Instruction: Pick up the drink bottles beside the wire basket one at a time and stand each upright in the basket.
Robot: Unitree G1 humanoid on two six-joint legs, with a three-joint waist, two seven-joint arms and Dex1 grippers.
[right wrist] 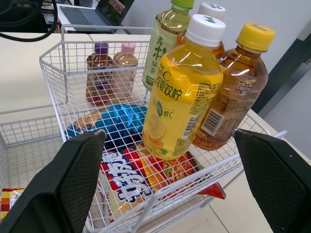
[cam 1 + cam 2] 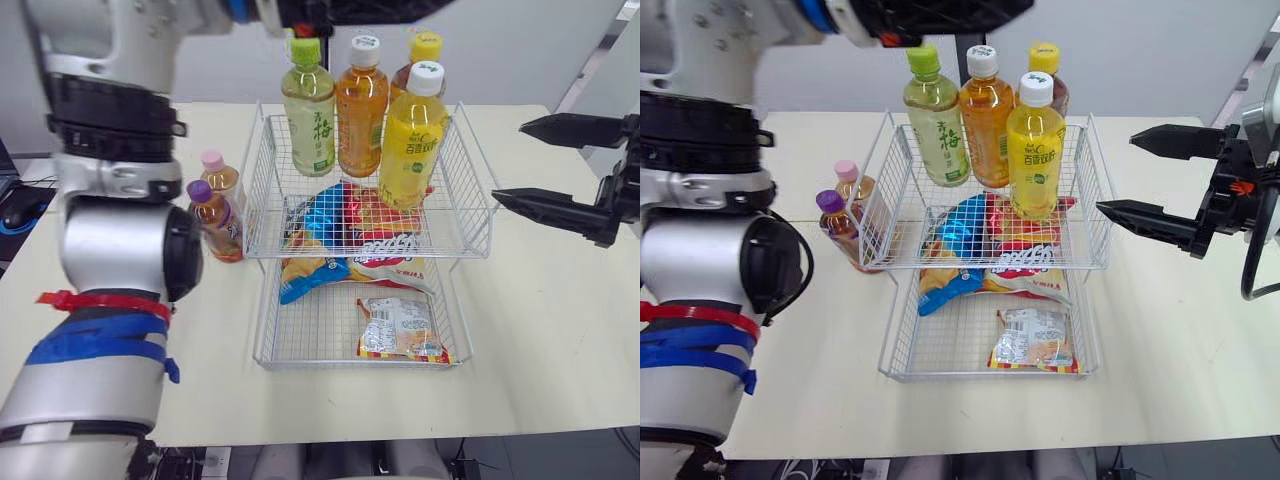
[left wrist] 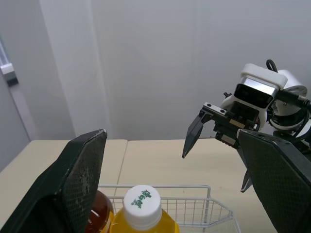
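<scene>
Over the basket's far side, left gripper point(image 3: 171, 135): fingers spread wide and holding nothing, high above the white cap of the yellow bottle point(image 2: 411, 135).
Right of the basket, right gripper point(image 2: 511, 162): also spread and empty, tips pointing at the right wall, apart from it.
Wire basket point(image 2: 470, 165): four bottles stand upright along its far side: the yellow one, a green bottle point(image 2: 308, 110), an orange bottle point(image 2: 361, 105) and a brown bottle point(image 1: 238, 92) behind.
Snack bags point(image 2: 360, 225): in the lower tier, under the wire floor the bottles stand on.
Waiting bottles: a pink-capped bottle point(image 2: 219, 178) and a purple-capped bottle point(image 2: 215, 222) stand on the table point(image 2: 540, 330), just beside the left wall and close together.
Progress: probably two left to move.
Risk at pickup: the pair is tight against the wire, so a finger could snag the mesh or knock the neighbour over.
Risk at placement: the floor is bare wire mesh, so a bottle may tip, and a careless entry could topple the standing row.
</scene>
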